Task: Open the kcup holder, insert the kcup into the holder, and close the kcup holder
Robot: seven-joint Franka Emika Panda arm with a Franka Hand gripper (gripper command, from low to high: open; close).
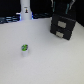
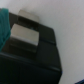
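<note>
The kcup holder (image 1: pixel 63 26) is a black box at the exterior view's upper right, with two stacked drawer fronts and pale handles, both looking shut. The kcup (image 1: pixel 24 48), a tiny pod with a green top, lies on the white table well to the exterior view's left of the holder and nearer the camera. My gripper (image 1: pixel 63 9) is at the holder's top; its two teal-tipped fingers show, spread apart. The wrist view shows the holder (image 2: pixel 42 57) very close, with a teal shape (image 2: pixel 4 25) at the frame edge.
A white bottle-shaped object (image 1: pixel 25 11) stands at the back, toward the exterior view's left. Dark equipment (image 1: pixel 7 20) lines the table's far edge. The white table (image 1: pixel 45 62) spreads around the kcup.
</note>
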